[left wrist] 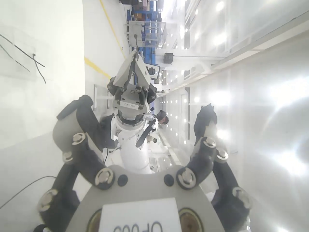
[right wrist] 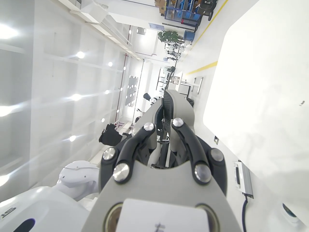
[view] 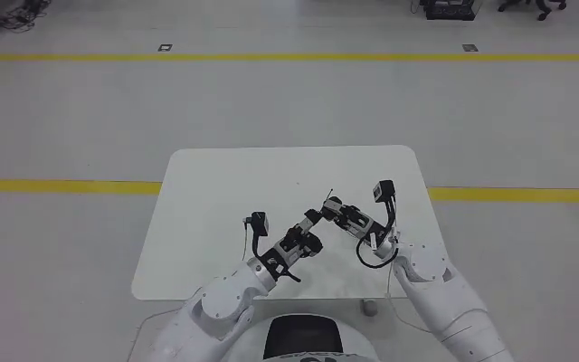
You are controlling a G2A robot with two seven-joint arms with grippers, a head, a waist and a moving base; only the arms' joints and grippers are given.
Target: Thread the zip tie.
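My right gripper (view: 333, 209) hangs above the middle of the white table (view: 226, 181), shut on a thin black zip tie (view: 329, 194) whose end sticks out past its fingertips. The left wrist view faces that gripper (left wrist: 132, 72) head on, with the zip tie (left wrist: 136, 43) poking out beyond the closed fingers. My left gripper (view: 312, 228) is close in front of it and a little higher. It is open (left wrist: 140, 115), with nothing between its fingers (left wrist: 74, 112). In the right wrist view the right gripper (right wrist: 166, 97) is pressed shut on the dark strip.
More thin black zip ties (left wrist: 36, 61) lie loose on the table (left wrist: 43, 13) beneath the grippers. A grey power brick (right wrist: 242, 177) with a cable sits off the table's near edge. A small round object (view: 369, 308) lies near the table's front right corner.
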